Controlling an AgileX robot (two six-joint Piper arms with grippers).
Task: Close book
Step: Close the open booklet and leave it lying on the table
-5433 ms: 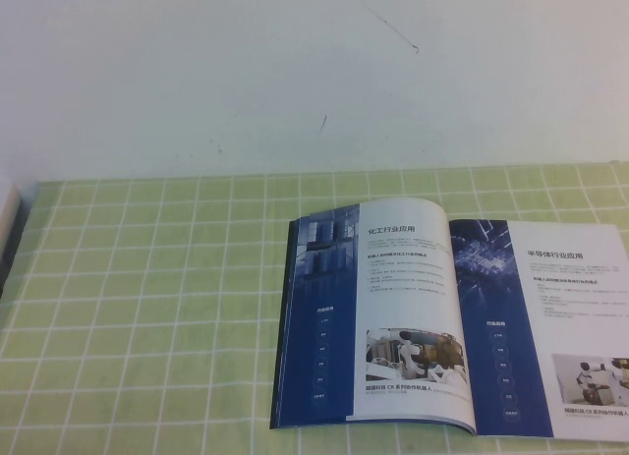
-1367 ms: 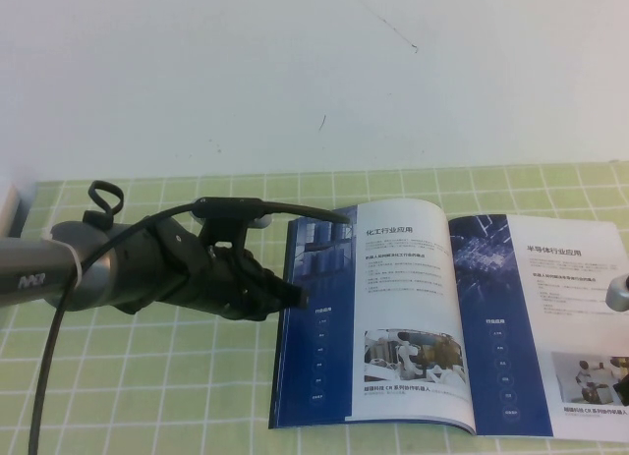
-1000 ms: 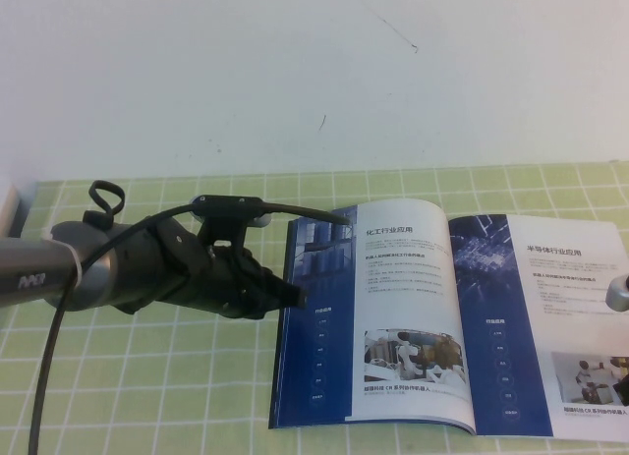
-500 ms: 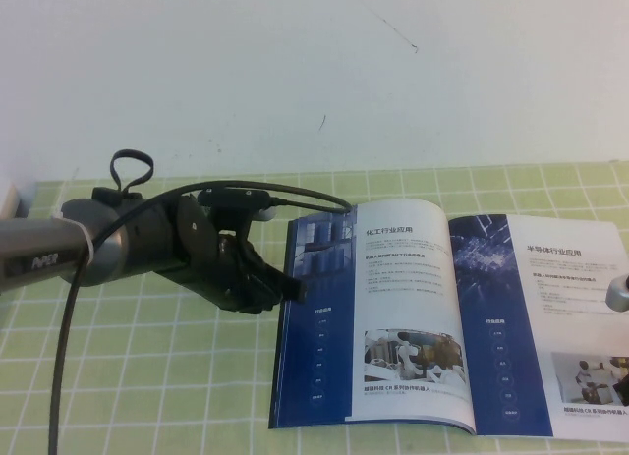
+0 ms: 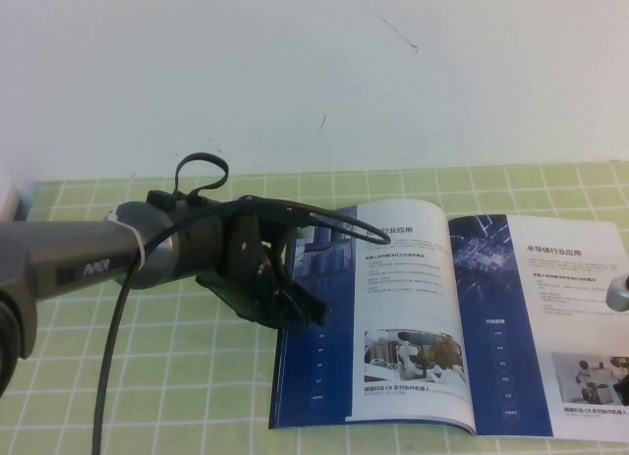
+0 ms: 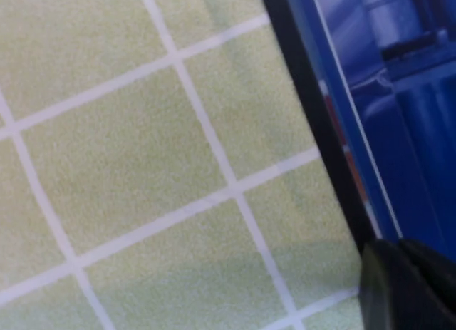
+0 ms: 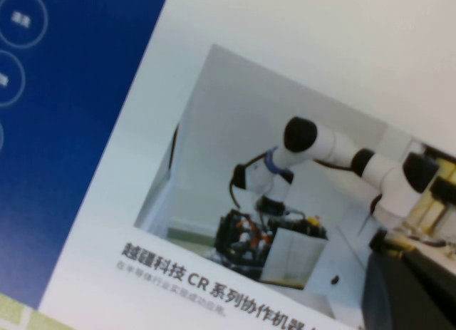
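An open book lies flat on the green checked cloth, at the right half of the table, showing blue and white pages. My left gripper reaches in from the left and rests shut at the left page's outer edge. In the left wrist view its dark tip sits right at the book's blue edge, where the page meets the cloth. My right gripper shows only as a grey bit at the far right, low over the right page. In the right wrist view it hovers just above the printed page.
A white wall rises behind the table's far edge. A pale object pokes in at the far left. The left arm's black cable hangs along the left side. The book's right page runs to the view's border.
The left arm has pushed farther right and a little toward me, rolling at the wrist. Its tip went from beside the book's left edge onto that edge. Book and right gripper have not moved.
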